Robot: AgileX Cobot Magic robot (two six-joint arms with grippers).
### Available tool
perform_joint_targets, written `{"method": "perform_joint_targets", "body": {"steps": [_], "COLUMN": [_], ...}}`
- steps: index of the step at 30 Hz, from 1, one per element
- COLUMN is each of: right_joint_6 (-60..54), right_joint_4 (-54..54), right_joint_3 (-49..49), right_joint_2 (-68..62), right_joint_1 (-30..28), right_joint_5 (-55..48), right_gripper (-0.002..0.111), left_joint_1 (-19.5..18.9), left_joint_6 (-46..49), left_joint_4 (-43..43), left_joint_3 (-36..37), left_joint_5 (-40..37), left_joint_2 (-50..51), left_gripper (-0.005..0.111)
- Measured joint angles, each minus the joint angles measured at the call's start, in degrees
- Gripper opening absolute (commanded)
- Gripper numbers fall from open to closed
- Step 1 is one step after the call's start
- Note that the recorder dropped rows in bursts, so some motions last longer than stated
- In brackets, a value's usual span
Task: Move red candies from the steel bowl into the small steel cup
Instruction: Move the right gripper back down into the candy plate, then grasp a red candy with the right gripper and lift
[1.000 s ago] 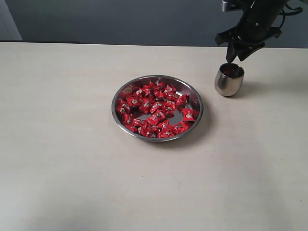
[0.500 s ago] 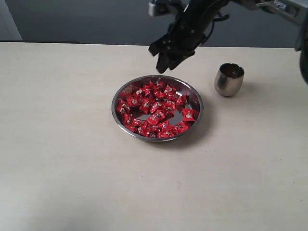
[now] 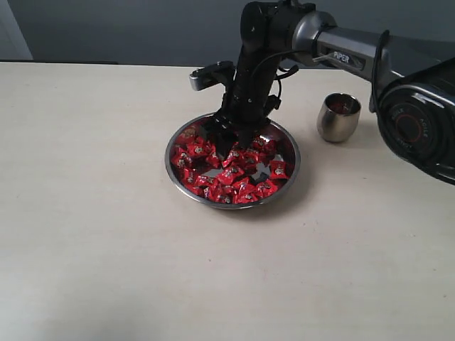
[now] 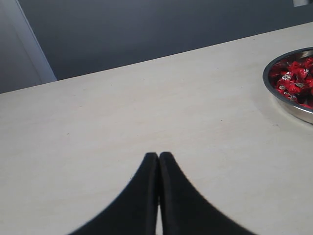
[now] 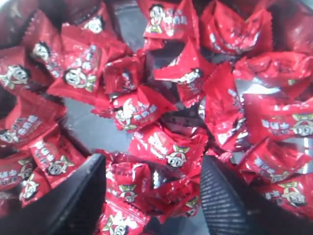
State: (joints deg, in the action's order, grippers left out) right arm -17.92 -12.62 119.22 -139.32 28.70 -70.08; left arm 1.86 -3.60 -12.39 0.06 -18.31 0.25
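right gripper (image 3: 226,144) reaches down towards the bowl (image 3: 170,170) at the centre of the exterior frame, its black fingers spread wide over the candies (image 3: 238,177) and clamped on none of them. the right wrist view shows the two fingers (image 5: 80,196) standing well apart, their tips still above the heap, with several red wrappers (image 5: 166,152) lying loose between them and patches of bare steel (image 5: 83,122) showing through. the right arm (image 3: 341,46) comes in from the upper right of the exterior frame and bends down over the bowl's far rim. the candies lie in a loose layer across most of the bowl's flat bottom. the cup (image 3: 338,119) stands upright on the table (image 3: 106,249) to the right of the bowl, near it but not touching, with a dark reddish tint inside its mouth. the left gripper (image 4: 158,157) shows only in its own wrist view, its fingers pressed together with nothing between them, above the tabletop and apart from the bowl, whose rim (image 4: 288,105) and a few candies (image 4: 293,81) are in view.
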Motion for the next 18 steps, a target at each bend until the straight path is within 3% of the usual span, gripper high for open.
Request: {"method": "perform_joint_targets", "body": {"steps": [16,18], "right_joint_6": [2.90,2.90], "right_joint_4": [1.46,1.56], "right_joint_3": [-6.04,-6.18], "right_joint_2": [0.45,0.45], "right_joint_1": [2.38,2.38], "right_joint_5": [0.10,0.10], "right_gripper": [0.055,0.048], "left_joint_1": [0.00,0.00], "left_joint_6": [0.00,0.00], "left_joint_4": [0.00,0.00], "left_joint_3": [0.00,0.00], "left_joint_5": [0.00,0.00], "left_joint_2": [0.00,0.00], "left_gripper": [0.000,0.000]}}
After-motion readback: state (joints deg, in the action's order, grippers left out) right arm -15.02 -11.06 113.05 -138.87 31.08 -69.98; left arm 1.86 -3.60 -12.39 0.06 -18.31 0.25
